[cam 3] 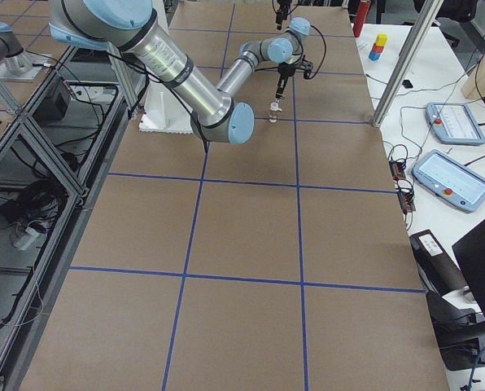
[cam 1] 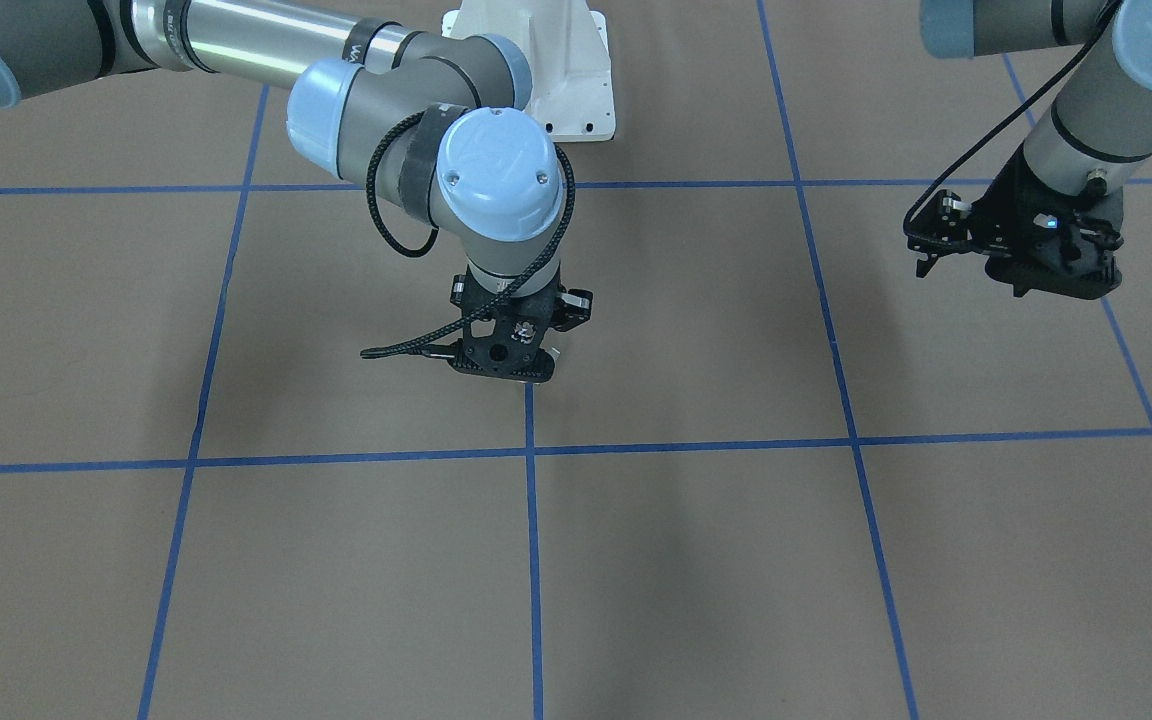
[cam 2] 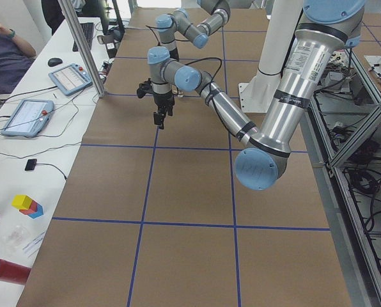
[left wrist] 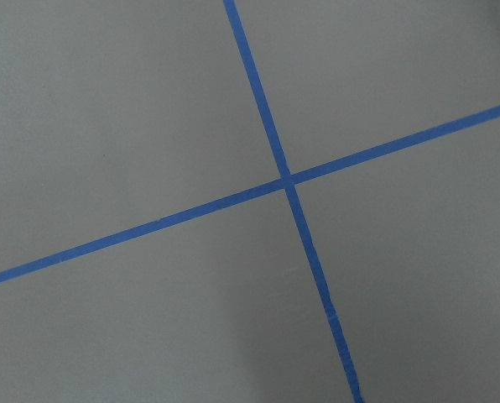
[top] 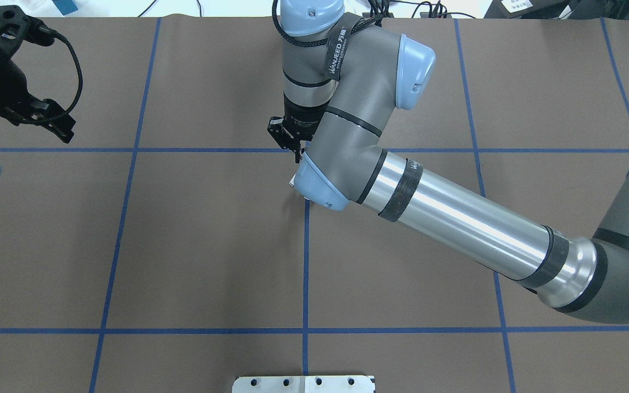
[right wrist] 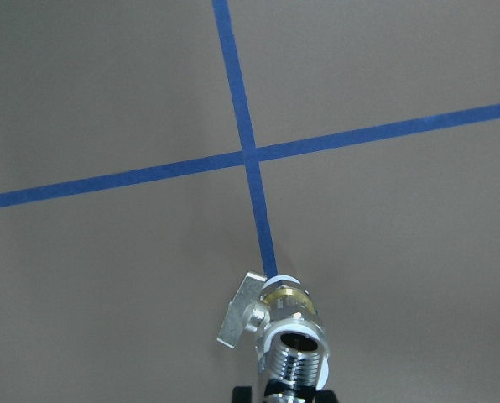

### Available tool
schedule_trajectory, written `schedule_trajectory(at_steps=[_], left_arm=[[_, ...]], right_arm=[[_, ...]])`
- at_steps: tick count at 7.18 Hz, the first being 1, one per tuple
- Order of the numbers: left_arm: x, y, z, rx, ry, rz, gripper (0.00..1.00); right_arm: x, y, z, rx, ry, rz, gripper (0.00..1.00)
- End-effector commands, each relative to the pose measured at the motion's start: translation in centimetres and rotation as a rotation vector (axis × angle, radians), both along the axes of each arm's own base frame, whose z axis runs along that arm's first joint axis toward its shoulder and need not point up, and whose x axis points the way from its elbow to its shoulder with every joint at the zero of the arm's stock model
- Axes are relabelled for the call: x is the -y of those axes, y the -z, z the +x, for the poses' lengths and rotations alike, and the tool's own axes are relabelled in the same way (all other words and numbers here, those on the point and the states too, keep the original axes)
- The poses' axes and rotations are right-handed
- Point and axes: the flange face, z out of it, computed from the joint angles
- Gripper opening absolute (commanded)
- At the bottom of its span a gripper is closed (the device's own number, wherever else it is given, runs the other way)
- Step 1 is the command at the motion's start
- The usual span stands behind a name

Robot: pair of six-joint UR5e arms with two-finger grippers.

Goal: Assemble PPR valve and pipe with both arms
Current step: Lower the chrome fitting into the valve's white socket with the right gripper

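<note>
The PPR valve (right wrist: 277, 292), with white ends, a brass middle and a silvery lever, is joined to the chrome pipe (right wrist: 294, 348). Its threaded open end faces the right wrist camera. The pair is held upright in my right gripper, well above a blue tape line, and shows tiny in the exterior right view (cam 3: 273, 109). My right gripper (right wrist: 282, 396) points straight down over it (cam 1: 511, 362). Its black fingertips press against both sides of the pipe at the bottom edge of the wrist view. My left gripper (cam 1: 924, 240) hangs open and empty far off at the table's side (top: 57, 121).
The white pedestal base (cam 1: 556, 70) stands at the robot's edge of the table (top: 303, 383). Blue tape lines (left wrist: 288, 179) divide the brown mat into squares. Operators' desks with tablets (cam 2: 24, 116) run along the far side.
</note>
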Motion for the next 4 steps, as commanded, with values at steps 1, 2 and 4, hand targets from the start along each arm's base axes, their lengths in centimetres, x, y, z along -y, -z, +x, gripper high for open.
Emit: schedule_trajectory(at_steps=[1,2,4], left_arm=[[0.39,-0.08,0.22,0.003,0.000,-0.004,1.00],[0.54,0.13,0.30,0.002,0.000,-0.001,1.00],[0.63,0.33,0.36,0.000,0.001,0.000,1.00]], right_arm=[[-0.20,-0.33,-0.20,-0.004,0.004,-0.003,0.00],[-0.19,-0.56,-0.21,-0.006,0.004,-0.005,0.00],[-0.16,-0.60,-0.24,-0.006,0.004,-0.005,0.00]])
